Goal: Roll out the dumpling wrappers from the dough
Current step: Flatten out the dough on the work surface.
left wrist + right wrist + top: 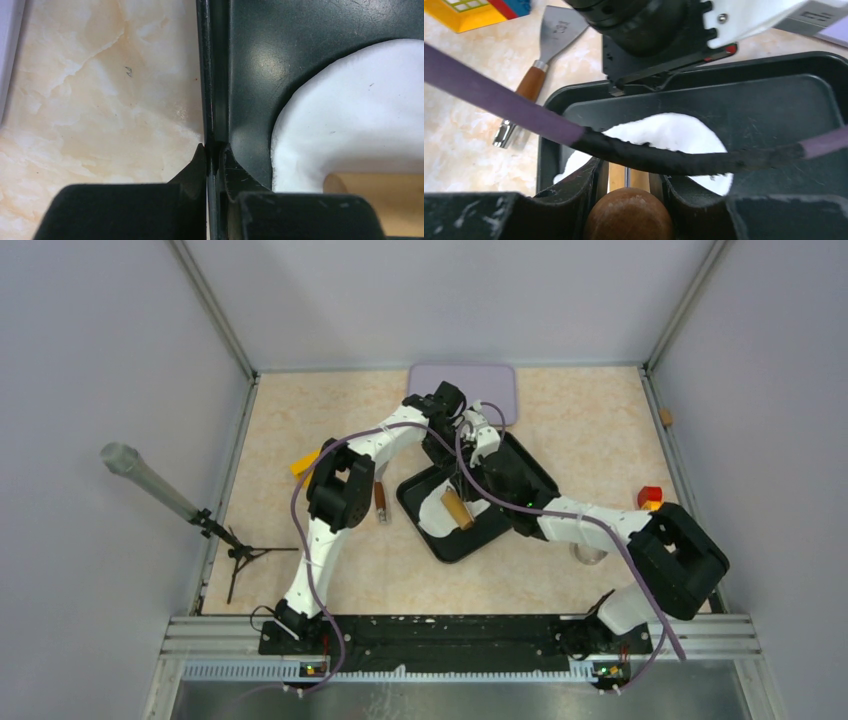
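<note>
One sheet of dough and no wrappers to show for it: the dough point(664, 132) lies pressed into a broad, roundish white sheet on the floor of the black tray point(774, 110) in the middle of the desk point(100, 100). The left pincer point(214, 150) is closed tight on the tray's rim, one finger outside the wall and one inside, apparently steadying it. The right pincer point(629, 175) is clamped on the wooden rolling pin point(458, 508), whose far end rests on the sheet.

By the look of it, the flattening is well begun but not finished. The sheet's edge looks thick and rounded in the left wrist view, so more passes of the pin seem likely. None of the three views shows any small, coin-like discs, so the wrappers themselves remain to be made. A scraper point(531, 85) with a wooden handle lies on the desk just beside the tray, with nothing touching it, and coloured toy blocks point(469, 10) sit beyond it.
</note>
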You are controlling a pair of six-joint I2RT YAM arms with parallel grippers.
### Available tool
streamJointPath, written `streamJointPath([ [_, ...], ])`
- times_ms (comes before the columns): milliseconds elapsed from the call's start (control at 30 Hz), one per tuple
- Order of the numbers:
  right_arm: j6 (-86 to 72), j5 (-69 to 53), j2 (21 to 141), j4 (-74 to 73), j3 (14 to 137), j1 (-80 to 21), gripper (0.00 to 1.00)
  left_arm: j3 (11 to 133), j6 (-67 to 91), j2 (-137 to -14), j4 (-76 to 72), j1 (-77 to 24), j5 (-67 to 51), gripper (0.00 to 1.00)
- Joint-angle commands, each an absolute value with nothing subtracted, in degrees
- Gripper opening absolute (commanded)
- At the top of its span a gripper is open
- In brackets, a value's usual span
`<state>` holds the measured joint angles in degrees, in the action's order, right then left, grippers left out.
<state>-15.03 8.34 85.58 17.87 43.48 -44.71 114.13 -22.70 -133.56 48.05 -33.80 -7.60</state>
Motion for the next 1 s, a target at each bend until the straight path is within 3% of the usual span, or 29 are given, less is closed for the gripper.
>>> streamJointPath([
  [0, -10.3, 15.1, 86.8, -2.2, 39.5, -43.9, 0.0, 115.8, -26.0, -131.2, 47.9, -33.8, -3.9, 0.0],
  [133, -10.8, 13.5, 87.2, -1.7, 39.0, -46.0, 0.0, 116.4, -25.9, -131.1, 48.1, -33.9, -3.8, 0.0],
  [567, -6.6, 26.2, 93.7, 2.1, 40.4, -60.5, 0.0, 115.9, -26.0, -130.3, 48.1, -33.9, -3.8, 0.0],
  [667, -6.2, 30.3, 92.5, 2.3, 40.4, -58.4, 0.0, 115.5, -26.2, -130.2, 47.9, -33.9, -3.9, 0.0],
  [833, -9.7, 24.7, 88.5, 0.3, 39.8, -49.4, 0.0, 115.2, -26.4, -130.2, 48.0, -33.9, -3.9, 0.0],
  [967, -9.5, 21.3, 88.5, 0.7, 39.2, -49.1, 0.0, 115.6, -26.3, -130.4, 47.9, -33.9, -3.8, 0.0],
])
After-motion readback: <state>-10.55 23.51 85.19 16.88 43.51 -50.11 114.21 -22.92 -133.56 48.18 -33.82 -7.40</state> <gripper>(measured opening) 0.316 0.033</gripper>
